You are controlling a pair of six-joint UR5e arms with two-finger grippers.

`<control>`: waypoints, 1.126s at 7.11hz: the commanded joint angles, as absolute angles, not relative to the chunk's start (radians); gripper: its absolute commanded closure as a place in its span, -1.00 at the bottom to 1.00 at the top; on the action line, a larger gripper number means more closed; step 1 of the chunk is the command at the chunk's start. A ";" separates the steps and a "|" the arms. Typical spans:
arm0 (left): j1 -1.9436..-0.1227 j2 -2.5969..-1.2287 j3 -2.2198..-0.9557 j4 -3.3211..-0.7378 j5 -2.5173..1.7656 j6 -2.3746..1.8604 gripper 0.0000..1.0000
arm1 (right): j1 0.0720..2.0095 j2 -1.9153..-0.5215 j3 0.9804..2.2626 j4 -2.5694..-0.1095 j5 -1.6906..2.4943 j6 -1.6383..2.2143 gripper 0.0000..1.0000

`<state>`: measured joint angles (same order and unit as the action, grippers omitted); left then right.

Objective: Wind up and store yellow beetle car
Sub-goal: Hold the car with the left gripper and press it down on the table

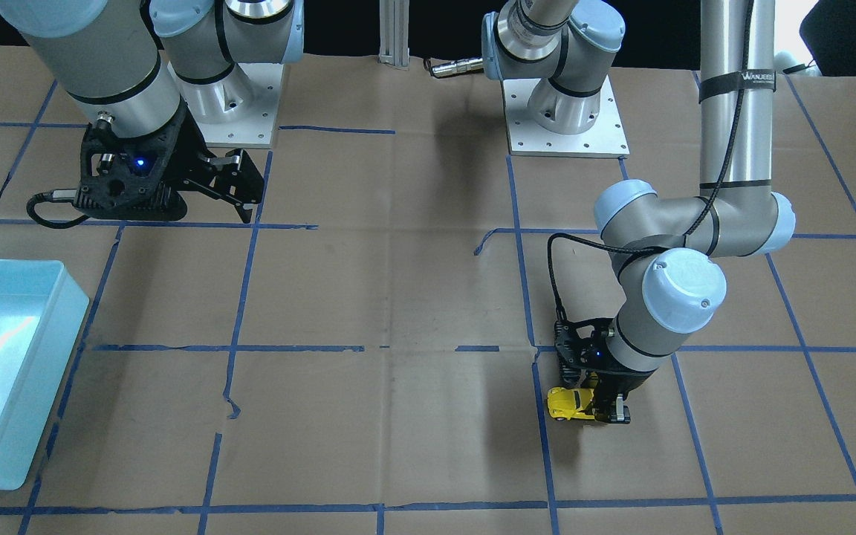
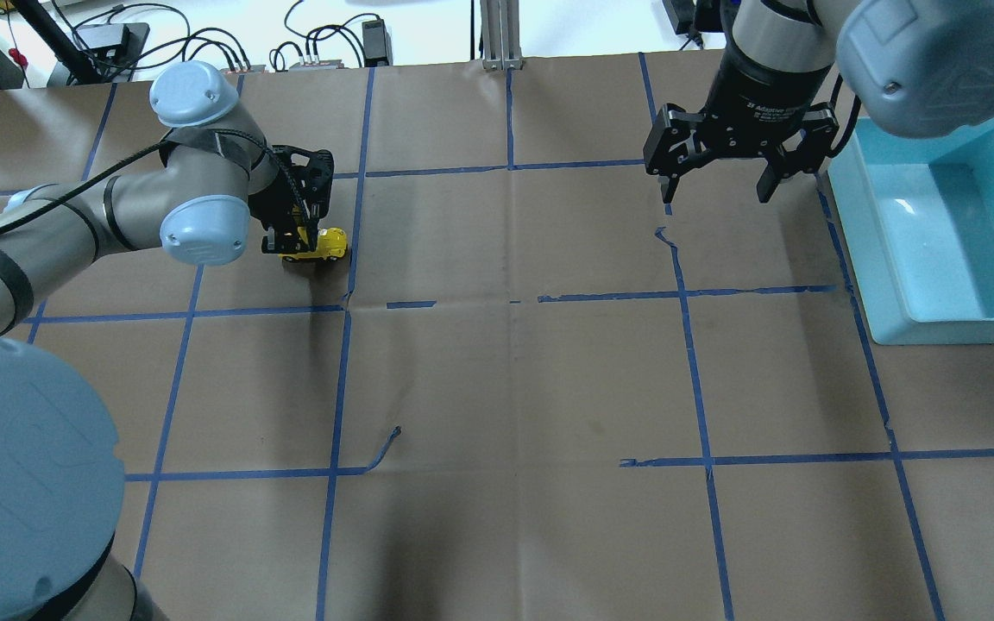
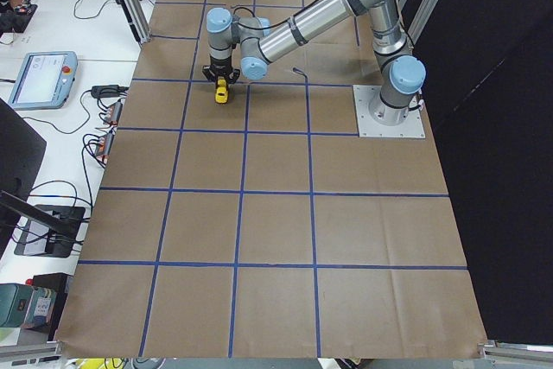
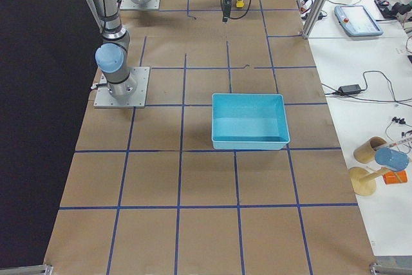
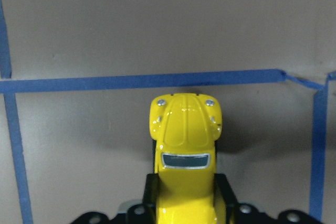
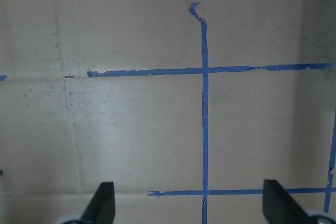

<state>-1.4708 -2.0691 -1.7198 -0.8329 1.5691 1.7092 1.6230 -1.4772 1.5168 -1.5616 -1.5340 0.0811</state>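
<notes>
The yellow beetle car [image 1: 571, 403] is small, bright yellow and rounded, with a dark windscreen. It sits low at the brown table, held at its rear by my left gripper [image 1: 600, 407], which is shut on it. It also shows in the overhead view [image 2: 323, 245], in the left wrist view [image 5: 185, 145] nose forward between the black fingers [image 5: 226, 195], and in the left side view [image 3: 221, 91]. My right gripper [image 2: 715, 186] is open and empty above the table, apart from the car; its fingertips [image 6: 105, 203] show in the right wrist view.
A light blue bin [image 2: 902, 250] stands at the table's right side in the overhead view, beside my right gripper; it also shows in the front view [image 1: 41, 357] and the right side view [image 4: 250, 138]. Blue tape lines [image 2: 342, 379] grid the brown paper.
</notes>
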 commanded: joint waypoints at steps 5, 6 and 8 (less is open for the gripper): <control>-1.468 -2.077 -1.726 -0.836 1.586 1.709 1.00 | 1.624 -1.477 1.514 -1.565 -1.531 0.080 -1.00; -1.467 -2.085 -1.726 -0.835 1.585 1.709 1.00 | 1.624 -1.477 1.514 -1.568 -1.529 0.080 -1.00; -1.463 -2.069 -1.730 -0.836 1.585 1.716 1.00 | 1.624 -1.477 1.516 -1.566 -1.531 0.080 -1.00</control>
<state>-1.4657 -2.0758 -1.7278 -0.8360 1.5854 1.7114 1.6239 -1.4772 1.5150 -1.5657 -1.5305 0.0798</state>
